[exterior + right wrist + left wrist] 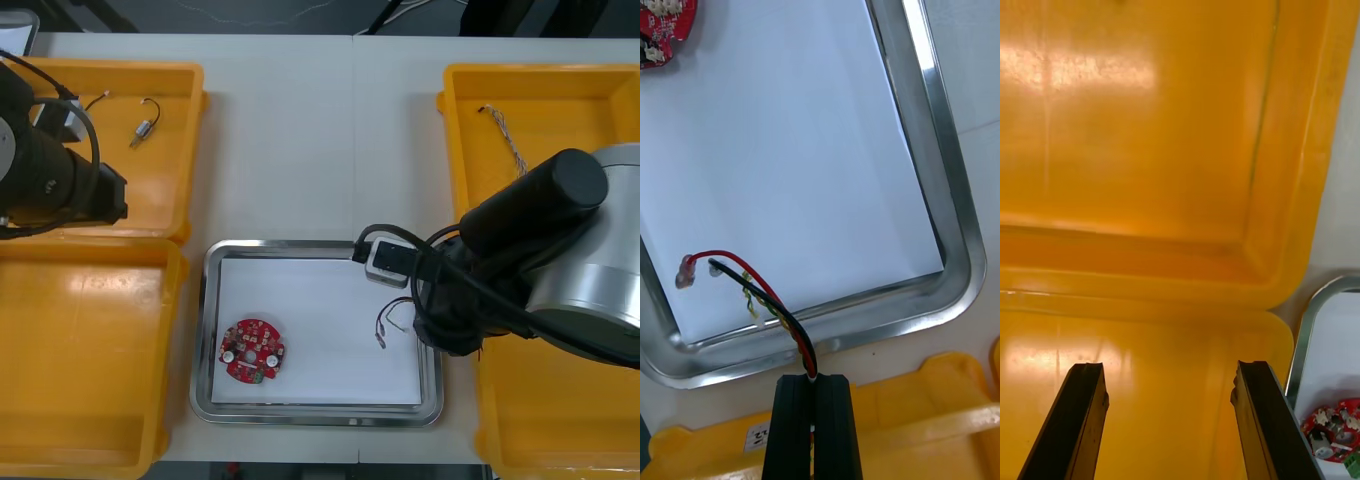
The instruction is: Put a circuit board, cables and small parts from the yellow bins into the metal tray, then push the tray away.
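The left gripper (1169, 373) hangs wide open over the left bins (150, 250). Small parts (145, 126) in the far one are not yet moved. The board (252, 351) already lies in the tray (203, 340). At the tray's right edge the right gripper (811, 384) pinches a cable (752, 274), its ends over the white lining, unreleased. Another cable (507, 138) waits in the far right bin (450, 120). The push comes last.

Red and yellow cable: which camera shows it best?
The right wrist view: the red and yellow cable runs from the shut right gripper out over the metal tray. The front view catches just its tips beside the arm; the left wrist view, past the open left gripper, faces yellow bins.
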